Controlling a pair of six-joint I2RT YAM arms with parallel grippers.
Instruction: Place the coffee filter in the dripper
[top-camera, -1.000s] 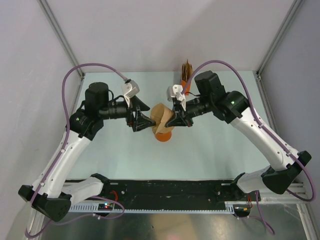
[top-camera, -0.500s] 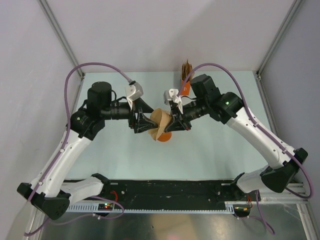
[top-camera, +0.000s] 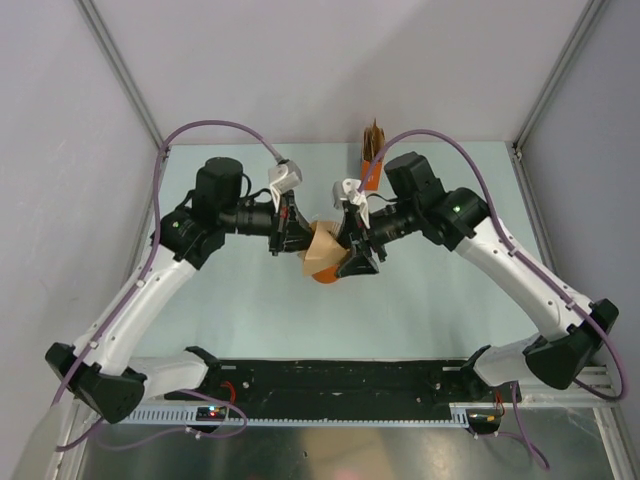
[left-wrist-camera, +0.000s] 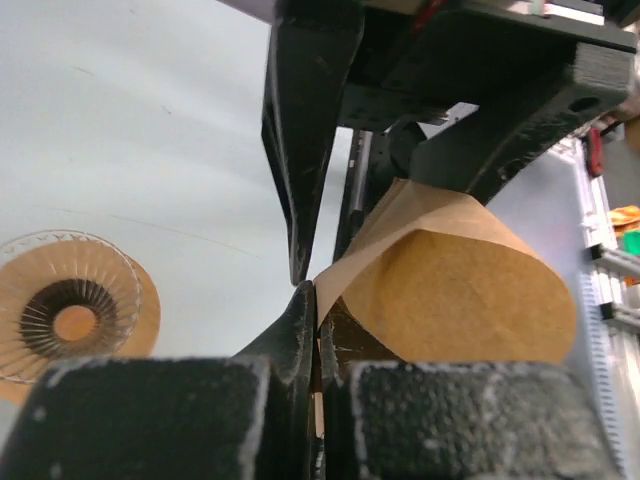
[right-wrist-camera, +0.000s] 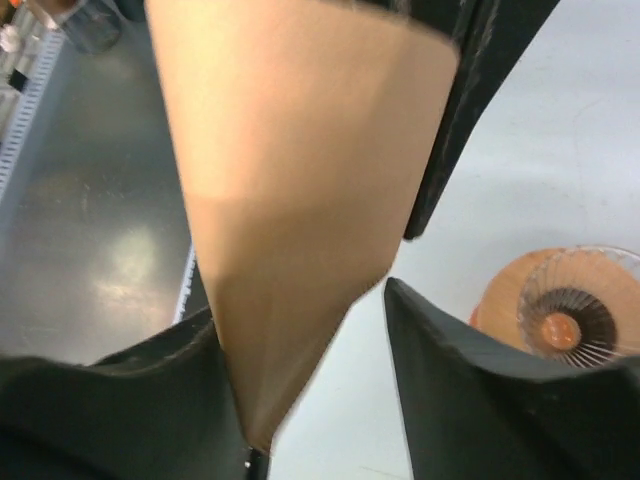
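The coffee filter (top-camera: 324, 250), light-brown paper spread into a cone, hangs in the air between my two grippers. My left gripper (left-wrist-camera: 316, 300) is shut on the filter's (left-wrist-camera: 450, 285) folded edge. Open around the filter's (right-wrist-camera: 290, 200) narrow end is my right gripper (right-wrist-camera: 300, 305); the paper rests against its left finger and stands apart from the right one. The dripper (left-wrist-camera: 72, 318), clear and ribbed with a dark centre hole, stands on the table below and to one side (right-wrist-camera: 570, 312). From above, the filter and my right gripper (top-camera: 351, 248) hide most of it.
A small orange box with brown papers (top-camera: 372, 152) stands at the back of the table. A black rail (top-camera: 340, 378) runs along the near edge by the arm bases. Grey walls and metal frame posts close in the sides.
My left gripper moved right and shut on the filter's edge. My right gripper, shut on the filter before, has opened around it.
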